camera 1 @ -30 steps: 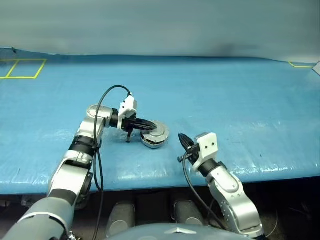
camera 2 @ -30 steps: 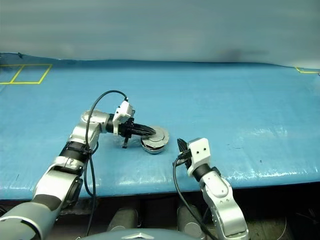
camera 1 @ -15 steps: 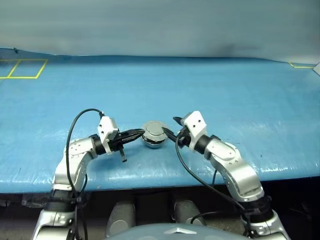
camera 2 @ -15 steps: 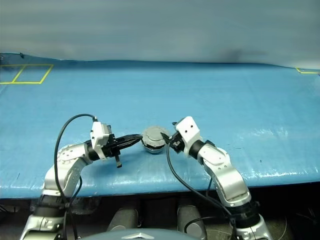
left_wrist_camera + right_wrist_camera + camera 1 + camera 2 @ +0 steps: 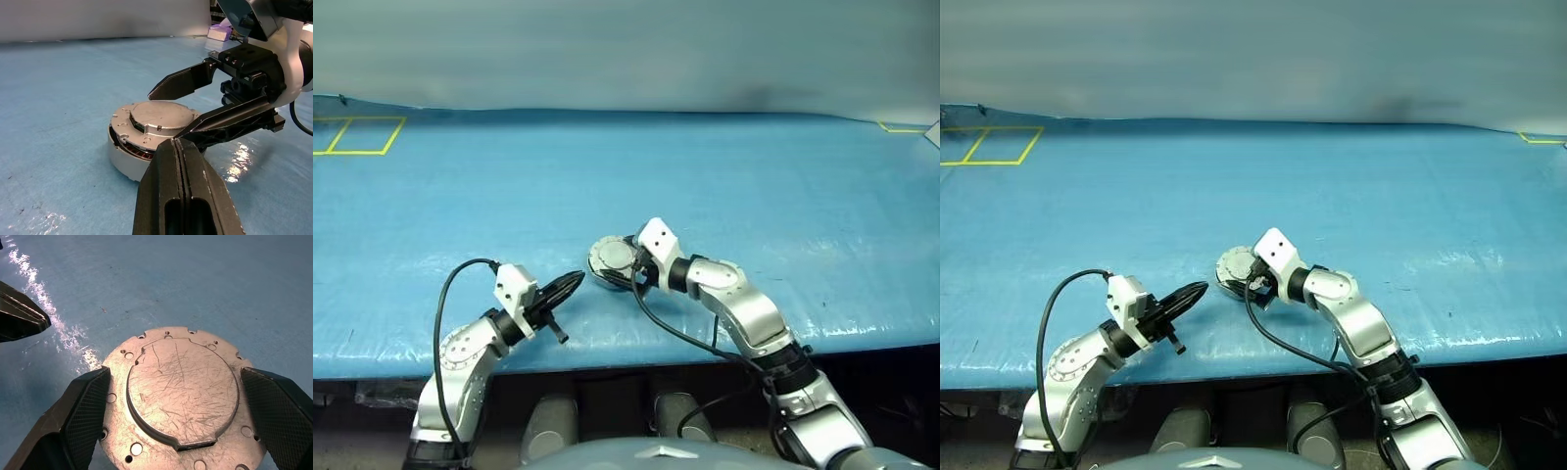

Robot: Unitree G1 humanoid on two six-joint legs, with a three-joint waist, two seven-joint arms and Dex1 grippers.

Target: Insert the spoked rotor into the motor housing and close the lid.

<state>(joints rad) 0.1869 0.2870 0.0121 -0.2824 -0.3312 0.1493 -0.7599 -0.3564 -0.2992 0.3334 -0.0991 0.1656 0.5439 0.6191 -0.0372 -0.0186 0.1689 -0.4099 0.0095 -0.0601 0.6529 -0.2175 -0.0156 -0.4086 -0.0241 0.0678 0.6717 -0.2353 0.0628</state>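
The motor housing (image 5: 611, 271) sits near the table's front, a grey cup with copper windings (image 5: 138, 149) showing in a narrow gap under the lid (image 5: 182, 391). The lid lies down over it, plain scratched face up. The spoked rotor is hidden. My right gripper (image 5: 625, 270) is open, one black finger (image 5: 83, 411) on each side of the lid's rim. My left gripper (image 5: 575, 280) is shut on nothing and hangs a short way back from the housing, towards the table's front edge, pointing at it.
A blue sheet (image 5: 754, 186) covers the table. Yellow tape squares (image 5: 357, 135) mark the far left corner and a yellow line (image 5: 901, 127) the far right. The table's front edge (image 5: 607, 351) runs just behind my left gripper.
My left gripper has drawn back towards the front edge. My right gripper has swung in from the right, opened, and now straddles the lid.
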